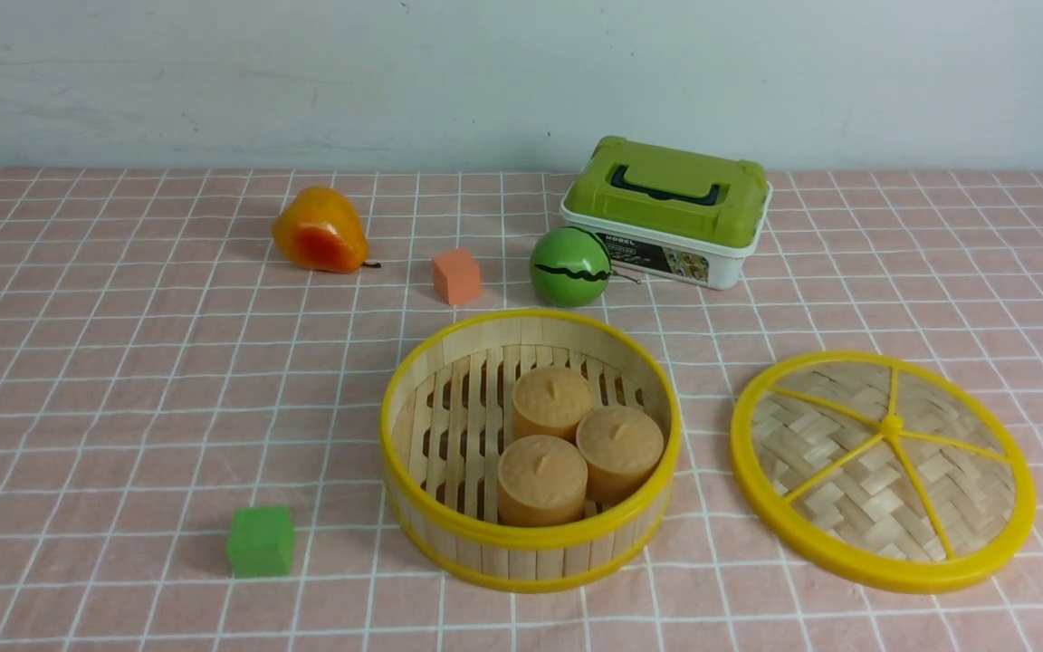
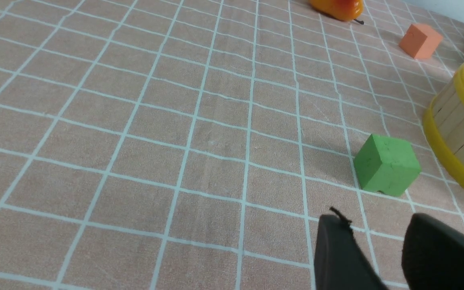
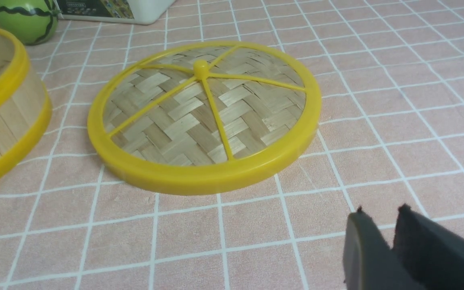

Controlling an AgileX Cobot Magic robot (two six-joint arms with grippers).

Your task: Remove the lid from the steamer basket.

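The steamer basket point(image 1: 531, 543) stands uncovered at the table's middle front, with three tan round buns point(image 1: 573, 445) inside on its slatted floor. The lid point(image 1: 882, 469), woven bamboo with a yellow rim and spokes, lies flat on the cloth to the basket's right, apart from it. It also shows in the right wrist view point(image 3: 204, 117), beside the basket's wall point(image 3: 2, 112). My right gripper point(image 3: 381, 211) hangs empty above the cloth near the lid, jaws almost together. My left gripper point(image 2: 377, 219) is open and empty, left of the basket point(image 2: 457, 125). Neither gripper shows in the front view.
A green cube point(image 1: 260, 541) sits left of the basket, close to my left gripper point(image 2: 386, 170). Behind the basket are an orange cube point(image 1: 456, 275), a toy watermelon point(image 1: 569, 265), a pear point(image 1: 319, 231) and a white box with a green lid point(image 1: 668, 210).
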